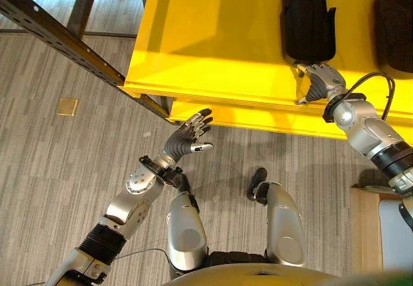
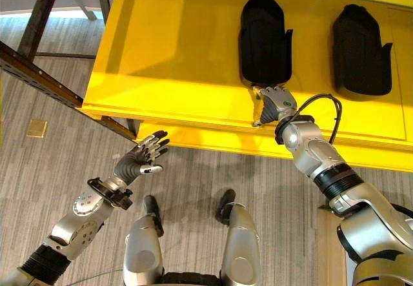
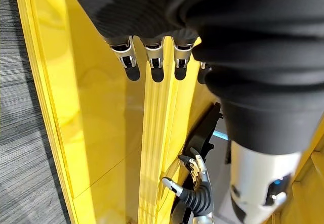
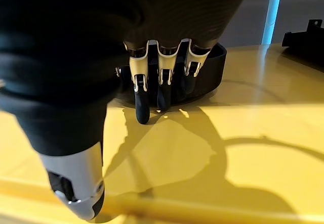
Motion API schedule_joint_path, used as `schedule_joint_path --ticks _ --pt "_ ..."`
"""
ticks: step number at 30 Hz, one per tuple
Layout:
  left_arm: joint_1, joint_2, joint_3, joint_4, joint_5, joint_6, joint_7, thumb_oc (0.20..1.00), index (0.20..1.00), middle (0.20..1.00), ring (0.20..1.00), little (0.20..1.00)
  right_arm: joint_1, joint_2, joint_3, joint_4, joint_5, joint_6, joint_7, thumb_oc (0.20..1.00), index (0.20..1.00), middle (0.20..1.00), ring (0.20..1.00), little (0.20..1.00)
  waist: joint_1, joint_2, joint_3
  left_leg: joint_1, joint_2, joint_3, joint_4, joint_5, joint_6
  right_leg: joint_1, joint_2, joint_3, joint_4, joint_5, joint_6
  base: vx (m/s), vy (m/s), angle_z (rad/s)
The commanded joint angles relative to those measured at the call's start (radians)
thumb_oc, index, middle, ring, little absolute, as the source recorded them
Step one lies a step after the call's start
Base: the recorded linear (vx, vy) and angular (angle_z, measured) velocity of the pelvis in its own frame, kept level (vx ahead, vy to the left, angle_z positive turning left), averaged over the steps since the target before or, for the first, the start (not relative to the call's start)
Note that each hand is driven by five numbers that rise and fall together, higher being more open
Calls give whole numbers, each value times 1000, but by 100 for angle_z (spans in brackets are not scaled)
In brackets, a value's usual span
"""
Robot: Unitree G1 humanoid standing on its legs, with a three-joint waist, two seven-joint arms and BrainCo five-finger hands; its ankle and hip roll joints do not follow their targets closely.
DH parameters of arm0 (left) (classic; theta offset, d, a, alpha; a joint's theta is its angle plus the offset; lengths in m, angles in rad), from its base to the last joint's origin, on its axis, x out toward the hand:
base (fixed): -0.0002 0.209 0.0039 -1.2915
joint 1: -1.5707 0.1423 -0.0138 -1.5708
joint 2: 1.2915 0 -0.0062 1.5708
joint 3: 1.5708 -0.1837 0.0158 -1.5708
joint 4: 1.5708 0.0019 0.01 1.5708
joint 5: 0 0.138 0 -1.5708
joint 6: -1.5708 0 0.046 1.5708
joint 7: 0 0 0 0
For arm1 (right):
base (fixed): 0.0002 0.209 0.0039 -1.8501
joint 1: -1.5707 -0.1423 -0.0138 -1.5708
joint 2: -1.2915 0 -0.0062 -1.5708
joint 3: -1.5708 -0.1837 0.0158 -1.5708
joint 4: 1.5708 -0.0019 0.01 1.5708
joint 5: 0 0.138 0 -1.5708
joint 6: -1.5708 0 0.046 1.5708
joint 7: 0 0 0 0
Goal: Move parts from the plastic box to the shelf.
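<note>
The right hand (image 2: 274,102) rests open on the yellow shelf (image 2: 174,60), fingertips (image 4: 143,114) at the near end of a black part (image 2: 263,37) — a second black part (image 2: 360,50) lies beside it. The left hand (image 1: 188,135) hangs open above the floor.

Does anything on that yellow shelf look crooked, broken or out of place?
Nothing stands out. Two black parts lie side by side on the yellow shelf, both pointing the same way, with the right hand at the nearer end of one.

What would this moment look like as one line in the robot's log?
right hand: open, fingertips at black part on yellow shelf | second black part: alongside | left hand: open, empty
</note>
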Motion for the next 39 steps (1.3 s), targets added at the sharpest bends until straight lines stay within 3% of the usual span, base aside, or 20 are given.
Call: schedule_joint_path --ticks 1,11,16,18,24,30,35,39 --pt "31 -24 5 -87 4 -39 -29 1000 1000 1000 1000 1000 -74 -4 13 56 -37 15 5 1000 1000 1000 1000 1000 6 -1 -26 -64 -41 -30 102 -62 53 64 50 32 -2 -74 39 21 15 6" --pt "35 -30 -2 -93 0 -42 -39 1000 1000 1000 1000 1000 -139 -6 26 117 -22 39 22 1000 1000 1000 1000 1000 14 12 -22 -63 -48 -35 99 -59 53 55 39 27 16 -80 39 6 16 3" --pt "48 -32 4 -97 -4 -54 -38 1000 1000 1000 1000 1000 -97 -27 29 60 -14 74 160 1000 1000 1000 1000 1000 1 8 -13 -61 -50 -27 94 -62 54 51 36 34 10 -75 44 -38 56 2" --pt "78 -26 32 -118 -12 -68 -27 1000 1000 1000 1000 1000 35 -75 -5 -175 38 86 284 1000 1000 1000 1000 1000 -31 -10 -10 -57 -47 -5 79 -63 53 44 42 47 -8 -67 50 -64 81 1" --pt "107 -14 43 -138 -6 -93 0 1000 1000 1000 1000 1000 259 -145 -43 -525 64 150 404 1000 1000 1000 1000 1000 -77 -37 -10 -48 -40 26 58 -63 49 46 64 67 -44 -56 57 -51 25 -8" --pt "129 -2 23 -139 21 -135 24 1000 1000 1000 1000 1000 380 -158 -58 -644 78 96 365 1000 1000 1000 1000 1000 -98 -57 -10 -26 -42 46 47 -68 54 78 88 85 -101 -40 57 -49 -18 -14" --pt "131 1 16 -139 36 -144 33 1000 1000 1000 1000 1000 385 -158 -87 -700 103 51 277 1000 1000 1000 1000 1000 -102 -66 -10 -4 -40 53 41 -71 57 110 96 91 -133 -30 57 -13 -10 -3" --pt "136 -9 9 -143 47 -138 48 1000 1000 1000 1000 1000 388 -148 -147 -733 178 5 94 1000 1000 1000 1000 1000 -105 -69 -37 15 -43 55 36 -78 63 139 102 94 -155 -28 56 20 -1 -2"
